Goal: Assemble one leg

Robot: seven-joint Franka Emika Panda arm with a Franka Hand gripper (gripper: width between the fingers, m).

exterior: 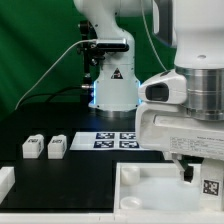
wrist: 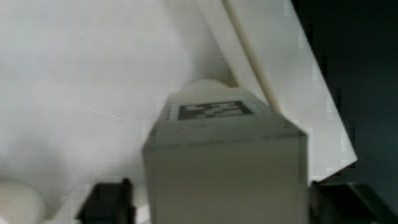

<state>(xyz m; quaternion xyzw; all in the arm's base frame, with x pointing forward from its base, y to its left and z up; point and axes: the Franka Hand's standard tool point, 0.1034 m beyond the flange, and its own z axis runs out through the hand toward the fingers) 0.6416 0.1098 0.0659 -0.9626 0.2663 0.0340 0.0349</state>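
My gripper [exterior: 203, 176] hangs over the near right part of the big white panel [exterior: 150, 190] and is closing on a leg [exterior: 211, 186], a small white block with a black-and-white tag. In the wrist view the leg [wrist: 222, 150] fills the middle, its tag facing the camera, with the dark fingers [wrist: 112, 203] on both sides of it; it stands on the panel [wrist: 89, 80], not yet gripped, close to the panel's raised rim [wrist: 270, 70]. Two more legs [exterior: 32, 147] [exterior: 56, 146] lie side by side on the black table at the exterior view's left.
The marker board [exterior: 118, 139] lies flat in front of the arm's base [exterior: 112, 90]. A white piece [exterior: 5, 181] sits at the left edge of the exterior view. A rounded socket [wrist: 15, 196] of the panel shows beside the leg between the fingers.
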